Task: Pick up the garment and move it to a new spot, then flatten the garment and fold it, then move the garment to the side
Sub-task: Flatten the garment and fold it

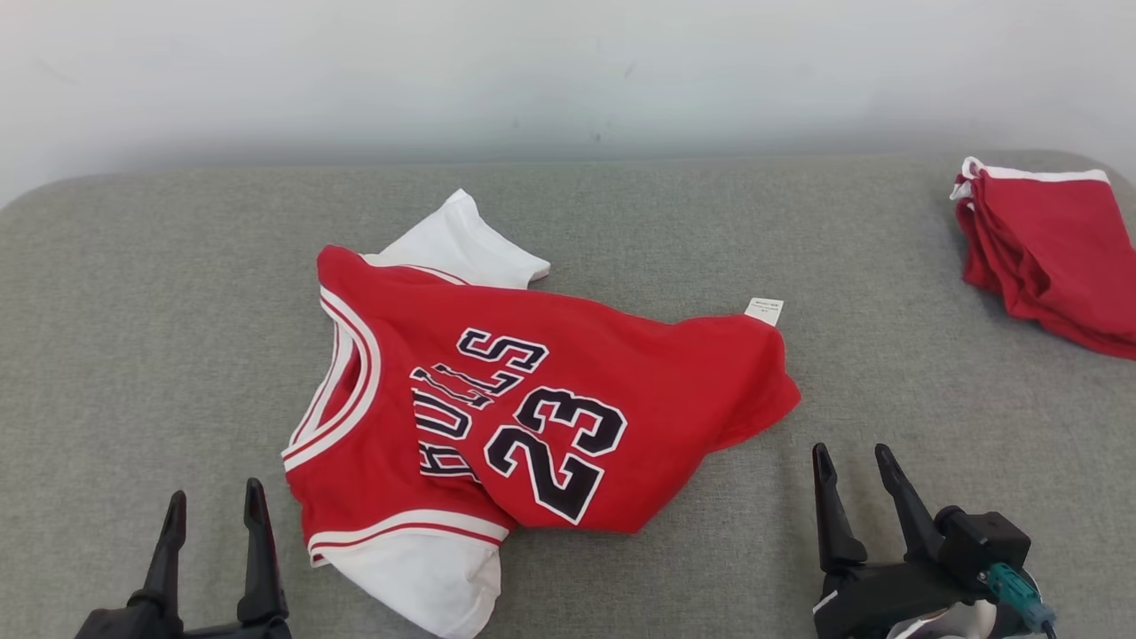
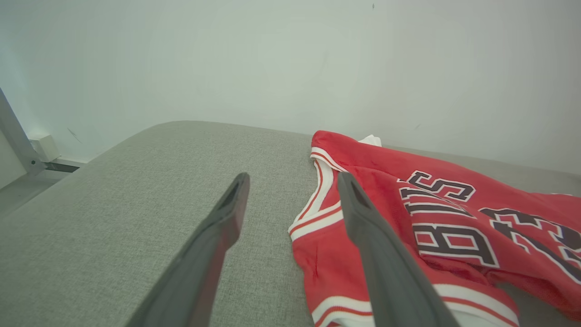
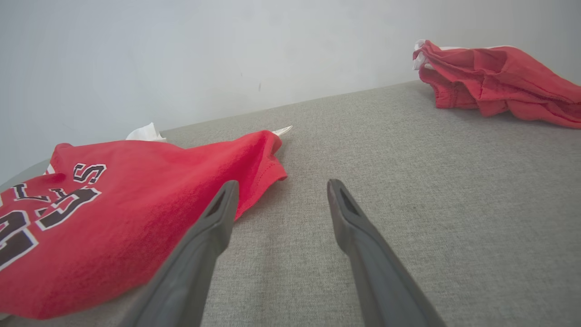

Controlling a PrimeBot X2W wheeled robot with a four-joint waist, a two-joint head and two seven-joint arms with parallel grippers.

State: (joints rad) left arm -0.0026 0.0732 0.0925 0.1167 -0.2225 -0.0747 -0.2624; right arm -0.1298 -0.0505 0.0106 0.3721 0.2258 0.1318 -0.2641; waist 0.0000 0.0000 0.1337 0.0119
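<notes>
Head view downward, wrist views low, all share garment (image 1: 674,373)

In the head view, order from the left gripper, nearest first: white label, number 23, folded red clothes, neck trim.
1. Neck trim, left of centre.
2. Number 23, centre.
3. White label, right of centre.
4. Folded red clothes, far right.

Bare grey padding (image 1: 160,311) is lying open left and right of the crumpled jersey (image 1: 568,390); a folded red garment (image 1: 1056,257) is occupying the far right corner.
</notes>
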